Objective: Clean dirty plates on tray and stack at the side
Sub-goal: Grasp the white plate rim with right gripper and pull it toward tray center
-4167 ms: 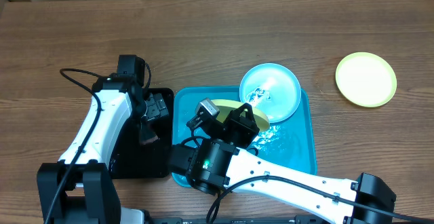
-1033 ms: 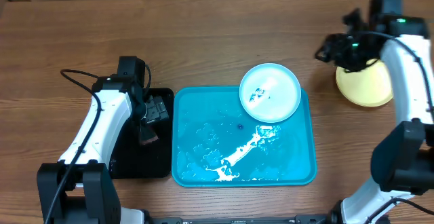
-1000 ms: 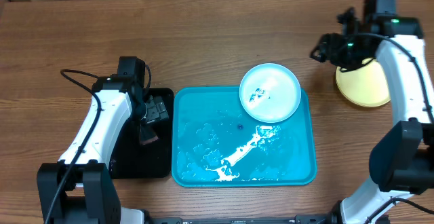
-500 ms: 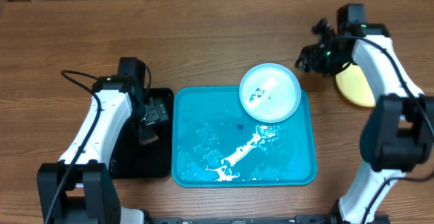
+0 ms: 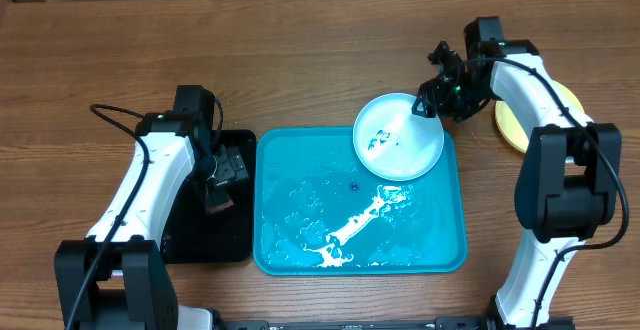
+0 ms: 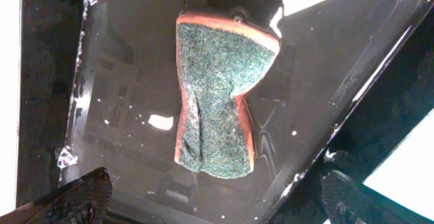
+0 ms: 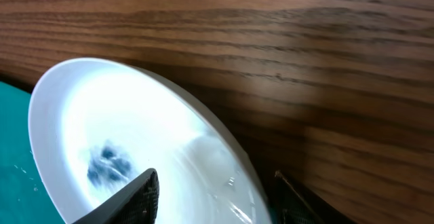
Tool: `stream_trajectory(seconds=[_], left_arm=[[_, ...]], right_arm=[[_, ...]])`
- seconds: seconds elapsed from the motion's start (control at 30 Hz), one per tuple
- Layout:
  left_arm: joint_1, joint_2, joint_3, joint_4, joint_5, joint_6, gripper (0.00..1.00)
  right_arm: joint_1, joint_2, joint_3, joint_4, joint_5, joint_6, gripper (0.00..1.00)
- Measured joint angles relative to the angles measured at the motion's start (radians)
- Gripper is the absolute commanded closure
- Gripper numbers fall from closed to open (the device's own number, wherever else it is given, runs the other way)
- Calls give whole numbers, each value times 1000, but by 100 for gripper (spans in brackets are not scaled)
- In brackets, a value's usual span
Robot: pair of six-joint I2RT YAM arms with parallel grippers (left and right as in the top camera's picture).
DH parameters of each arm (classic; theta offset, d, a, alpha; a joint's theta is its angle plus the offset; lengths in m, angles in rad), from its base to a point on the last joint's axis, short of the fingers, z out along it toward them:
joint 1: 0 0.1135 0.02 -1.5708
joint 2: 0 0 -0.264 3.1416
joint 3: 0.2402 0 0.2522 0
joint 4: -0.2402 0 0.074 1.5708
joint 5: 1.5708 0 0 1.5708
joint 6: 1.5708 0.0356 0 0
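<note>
A light blue plate (image 5: 398, 136) with dark smudges lies on the far right corner of the bright blue tray (image 5: 300, 200), its edge over the tray's rim. My right gripper (image 5: 428, 103) is at the plate's far right edge. In the right wrist view the plate (image 7: 129, 129) fills the lower left, and the right gripper (image 7: 213, 191) is open, one finger over the plate's inside and the other outside its rim. A pale yellow-green plate (image 5: 508, 128) lies on the table to the right, half hidden by the right arm. My left gripper (image 6: 217, 203) hangs open above a sponge (image 6: 215, 102).
A smaller black tray (image 5: 205, 235) stands left of the blue tray, with the left arm over it and the green-and-orange sponge lying in it. White foamy streaks (image 5: 350, 228) run across the blue tray's floor. Bare wooden table lies behind and to the right.
The right arm has swung left from the yellow-green plate to the blue plate's rim, and its jaws have opened. The left arm has not moved.
</note>
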State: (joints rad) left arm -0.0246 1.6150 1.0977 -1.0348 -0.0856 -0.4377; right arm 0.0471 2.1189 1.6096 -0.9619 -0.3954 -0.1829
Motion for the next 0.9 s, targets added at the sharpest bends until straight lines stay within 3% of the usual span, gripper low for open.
stream_trajectory(seconds=[0.2,0.37,0.47,0.5,0.9], left_arm=[[0,0,0,-14,0,3,0],[0,0,0,-16,0,6,0],[0,0,0,-16,0,15,0],[0,0,0,-16,0,16,0],[0,0,0,-17,0,23,0]], right_arm=[[6,33,0,31,19,47,77],[6,50,0,35,46,100,70],[6,50,0,35,66,120,93],[6,50,0,35,71,120,96],[6,50,0,19,80,168,96]])
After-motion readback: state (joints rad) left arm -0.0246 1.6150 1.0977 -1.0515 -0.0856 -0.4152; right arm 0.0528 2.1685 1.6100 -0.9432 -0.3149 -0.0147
